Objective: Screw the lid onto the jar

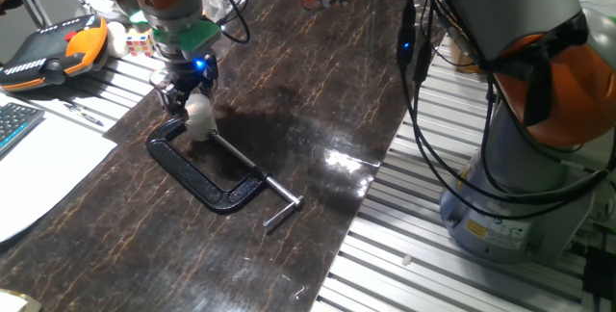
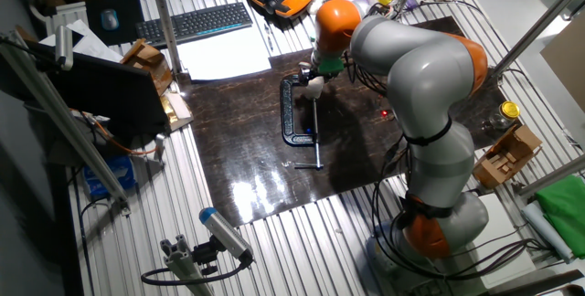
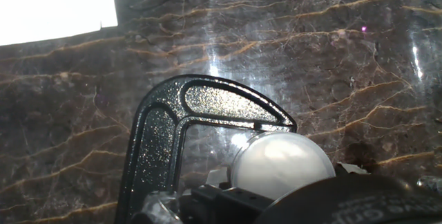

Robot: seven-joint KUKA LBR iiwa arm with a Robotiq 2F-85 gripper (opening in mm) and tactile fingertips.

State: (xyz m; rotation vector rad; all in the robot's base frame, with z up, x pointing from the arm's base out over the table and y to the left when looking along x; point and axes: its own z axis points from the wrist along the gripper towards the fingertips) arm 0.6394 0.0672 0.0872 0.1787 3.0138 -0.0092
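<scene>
Closest to the hand camera we saw the lid [image 3: 280, 163], a pale round cap sitting just in front of the fingers and right beside the jaw end of the black C-clamp [image 3: 176, 131]. From one fixed view, the gripper [image 1: 189, 100] stood low over a whitish piece [image 1: 199, 117] held at its fingertips, inside the clamp's open end; we could not tell lid from jar there, nor whether the jar sat beneath. The fingers seemed widely set around that white piece. Everything rested on the dark marbled mat [image 1: 289, 91]. Farther out we saw a keyboard [image 2: 194, 23] and white paper [image 2: 224, 54] on the table.
</scene>
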